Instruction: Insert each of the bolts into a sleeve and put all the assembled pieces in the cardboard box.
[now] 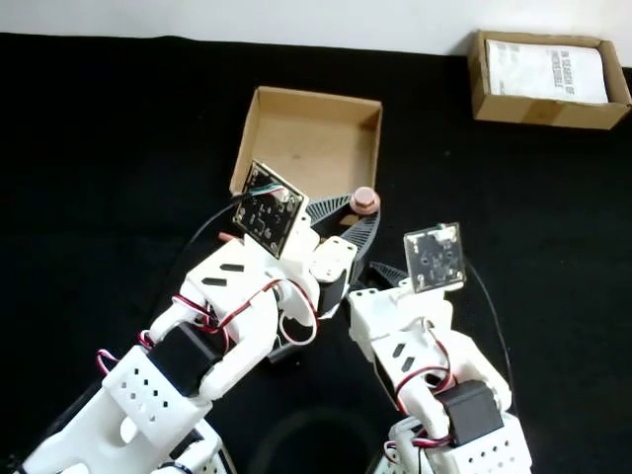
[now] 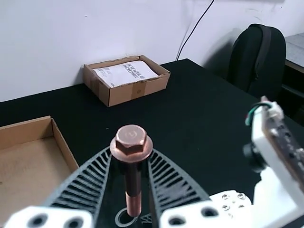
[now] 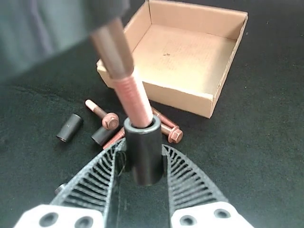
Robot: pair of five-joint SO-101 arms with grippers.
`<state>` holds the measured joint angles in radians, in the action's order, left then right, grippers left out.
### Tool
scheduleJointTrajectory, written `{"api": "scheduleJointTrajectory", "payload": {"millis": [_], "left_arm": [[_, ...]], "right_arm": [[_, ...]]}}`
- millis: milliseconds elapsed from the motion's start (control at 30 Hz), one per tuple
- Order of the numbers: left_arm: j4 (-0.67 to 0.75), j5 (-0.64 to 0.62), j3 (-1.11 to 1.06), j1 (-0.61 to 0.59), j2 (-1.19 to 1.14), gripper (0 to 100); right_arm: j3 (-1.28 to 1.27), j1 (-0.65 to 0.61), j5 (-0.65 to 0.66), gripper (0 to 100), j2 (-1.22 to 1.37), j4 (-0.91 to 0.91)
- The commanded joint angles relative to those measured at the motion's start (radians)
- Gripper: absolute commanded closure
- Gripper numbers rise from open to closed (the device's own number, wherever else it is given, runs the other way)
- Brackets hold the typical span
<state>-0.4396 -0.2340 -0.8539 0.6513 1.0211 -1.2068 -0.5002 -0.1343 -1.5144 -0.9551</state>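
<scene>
Here, left hand (image 2: pixel 130 159) pinching bolt (image 2: pixel 130 142), right hand (image 3: pixel 142 148) pinching sleeve (image 3: pixel 144 159), bolt tip seemingly inside, depth hidden.

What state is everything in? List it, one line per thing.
left gripper: shut on the held bolt.
held bolt: upright, head up, tip in the held sleeve's mouth, not seated.
right gripper: shut on the held sleeve.
held sleeve: upright, mouth up.
cardboard box: open, empty.
loose bolts: lying flat, unsleeved.
loose sleeve: lying on its side.
far box: open, holding a printed sheet.
</scene>
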Motion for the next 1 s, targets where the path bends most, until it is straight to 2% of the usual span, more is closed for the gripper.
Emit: {"api": "scheduleJointTrajectory", "payload": {"millis": [0, 133, 267, 533, 733, 967], "left_arm": [[0.026, 0.0, 0.007, -0.012, -0.001, 99], [0.015, 0.0, 0.005, -0.028, -0.001, 99], [-0.035, -0.002, 0.001, -0.008, -0.002, 99], [-0.043, -0.002, -0.105, 0.07, 0.004, 99], [-0.091, -0.002, -0.105, 0.071, 0.004, 98], [-0.351, -0.002, -0.019, 0.07, 0.005, 77]], "right_arm": [[0.016, -0.004, 0.002, 99.2, -0.056, 0.024], [0.007, -0.002, 0.002, 99.2, -0.104, 0.024], [0.007, -0.002, 0.002, 99.2, -0.114, 0.022], [0.007, -0.002, 0.002, 99.2, -0.117, 0.022], [0.007, -0.002, 0.002, 99.2, -0.117, 0.022], [0.008, 0.001, 0.002, 99.2, -0.111, 0.022]]}}
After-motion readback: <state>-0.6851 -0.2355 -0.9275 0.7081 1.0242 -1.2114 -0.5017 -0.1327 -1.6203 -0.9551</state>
